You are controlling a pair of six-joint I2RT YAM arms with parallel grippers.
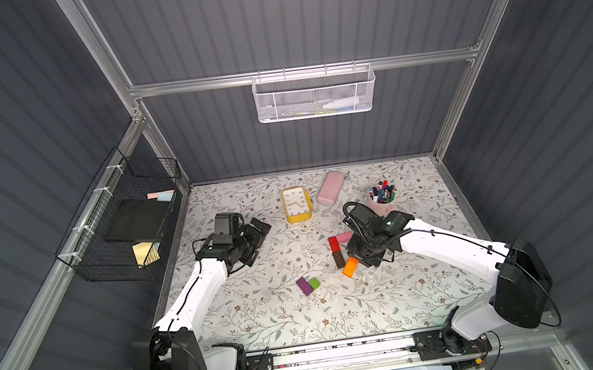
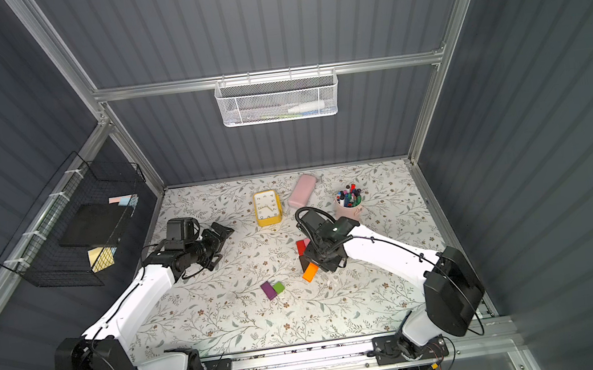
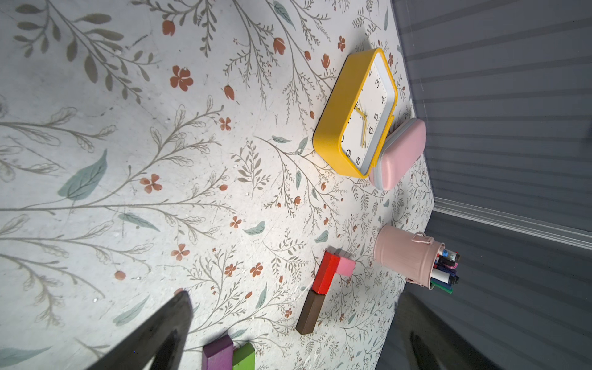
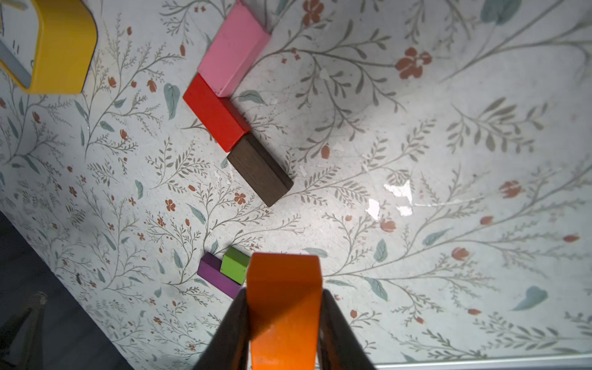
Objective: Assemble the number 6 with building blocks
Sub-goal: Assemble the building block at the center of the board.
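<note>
Floral-papered table (image 1: 265, 322) carries the pink block (image 4: 234, 48), red block (image 4: 216, 112) and dark brown block (image 4: 259, 169), touching in an L. The purple block (image 4: 213, 277) and green cube (image 4: 235, 264) touch, well apart from them. The right hand (image 4: 284, 301) pinches the orange block (image 4: 283, 275) near the brown one. The left hand (image 1: 261, 228) appears spread.

A floral-patterned worktop (image 1: 263, 311) carries a yellow alarm clock (image 1: 296, 205) near the back. A rounded pink case (image 1: 330, 187) lies just beside the clock, and a pink pen pot (image 1: 381, 202) crammed with coloured markers stands nearby. A white mesh basket (image 1: 313, 94) hangs from the back wall rail (something pale lies inside, too blurred to name). A black wire basket (image 1: 151, 172) on the side wall holds a flat black book (image 1: 132, 221), pastel sticky notes (image 1: 162, 196) and a yellow sheet (image 1: 142, 252).
</note>
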